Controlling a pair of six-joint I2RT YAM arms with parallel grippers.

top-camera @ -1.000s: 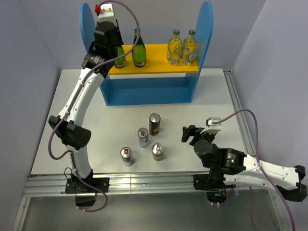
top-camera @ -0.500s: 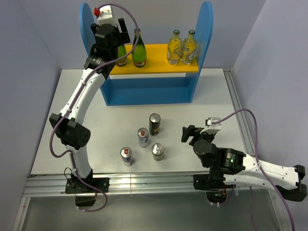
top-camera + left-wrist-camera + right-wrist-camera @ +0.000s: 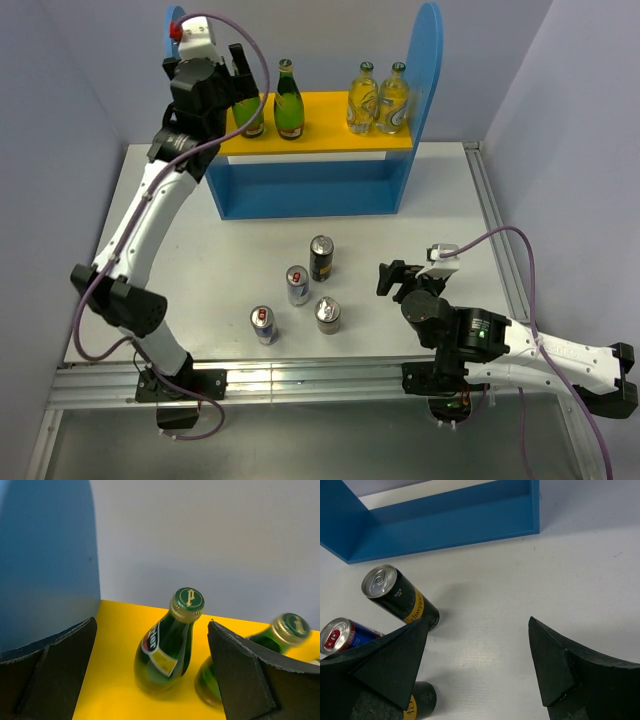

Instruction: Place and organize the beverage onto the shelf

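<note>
The left gripper has its fingers spread wide, one on each side of a green bottle, and neither touches it. The bottle stands upright on its own on the yellow board of the shelf. It is at the board's left end, just inside the left panel, with a second green bottle just beside it toward the middle. The gap on both sides suggests this bottle is already placed, and the fingers are parted so they can clear it without tipping it. Two pale bottles stand together at the board's right end, so like is grouped with like. Behind the fingers, the left arm reaches up and forward from its base, nearly stretched out, with the wrist raised to board height.

The right gripper is also parted wide and holds nothing. It hovers low over the table in front of the shelf, toward the right, with its arm folded close to its base. Four cans stand on the table in front of the shelf's lower tier, not yet shelved. They are likely next.
</note>
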